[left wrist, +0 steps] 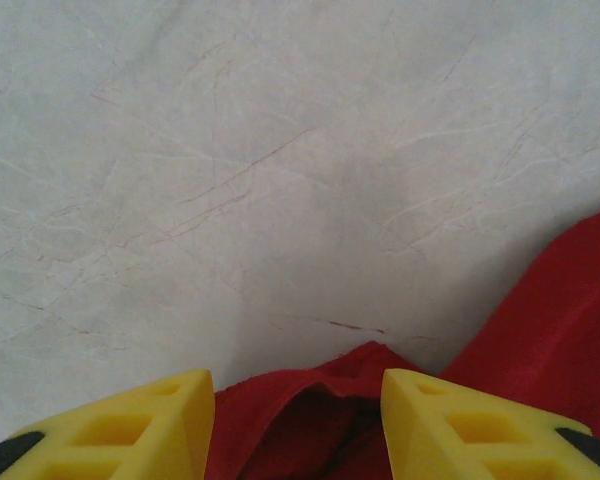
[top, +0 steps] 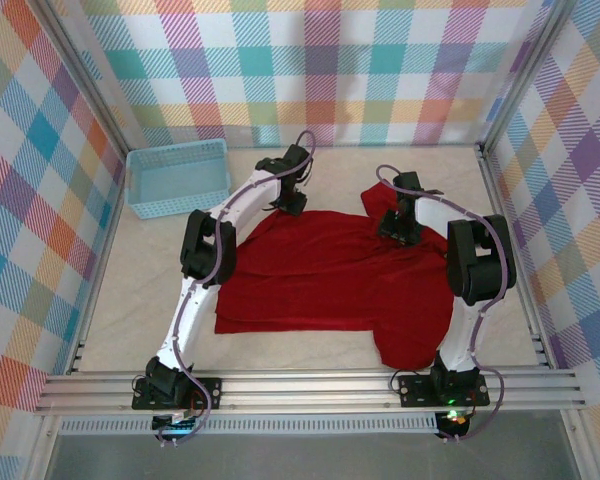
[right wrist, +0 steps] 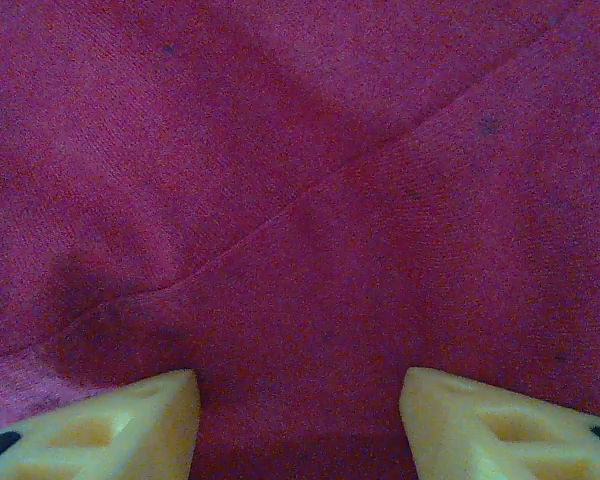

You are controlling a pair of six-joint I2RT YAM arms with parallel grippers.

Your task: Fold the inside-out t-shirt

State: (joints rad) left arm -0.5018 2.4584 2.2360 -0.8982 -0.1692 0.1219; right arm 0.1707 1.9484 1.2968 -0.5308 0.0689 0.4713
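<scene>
top external shows one t-shirt point(top: 320, 280), one basket point(top: 178, 178).

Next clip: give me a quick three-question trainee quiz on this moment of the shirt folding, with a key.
1. True or false: the red t-shirt lies on the table, outside the light-blue basket.
2. The right gripper is over: A) the basket; B) the t-shirt; C) bare table.
3. In the left wrist view, what surface lies beyond the left gripper?
Key: 1 true. 2 B. 3 bare table; only the shirt's edge sits between its open fingers.
</scene>
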